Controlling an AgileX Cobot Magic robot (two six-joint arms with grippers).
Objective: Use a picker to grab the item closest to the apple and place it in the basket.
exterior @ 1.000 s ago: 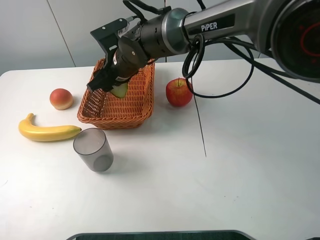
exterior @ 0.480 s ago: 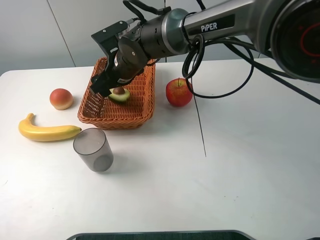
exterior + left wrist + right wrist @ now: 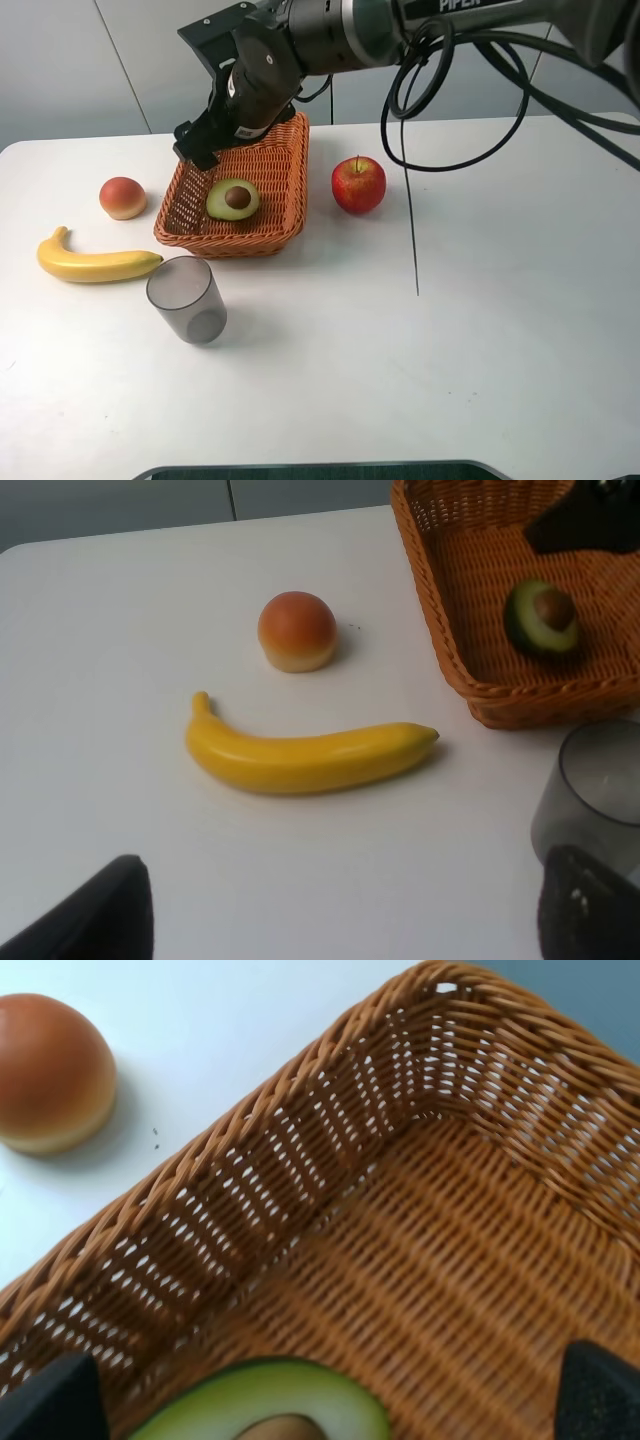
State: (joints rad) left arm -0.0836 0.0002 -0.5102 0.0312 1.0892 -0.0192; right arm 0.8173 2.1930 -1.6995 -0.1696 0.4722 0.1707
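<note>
A halved avocado (image 3: 233, 199) lies cut face up inside the orange wicker basket (image 3: 230, 243), free of any grip. The red apple (image 3: 358, 185) stands on the table just right of the basket. My right gripper (image 3: 193, 150) hangs open above the basket's far left corner, clear of the fruit. In the right wrist view its dark fingertips (image 3: 45, 1400) sit wide apart over the basket wall (image 3: 330, 1170), with the avocado (image 3: 265, 1410) below. My left gripper (image 3: 340, 910) is open and empty low over the table, and it does not show in the high view.
A yellow banana (image 3: 95, 262) and a peach (image 3: 122, 197) lie left of the basket. In front of it stands a grey translucent cup (image 3: 187, 299). A thin black cable (image 3: 412, 230) hangs down right of the apple. The right arm spans the upper right.
The right gripper has let go of the avocado, which now rests on the basket floor. The gripper has lifted and drawn back toward the far left corner.
</note>
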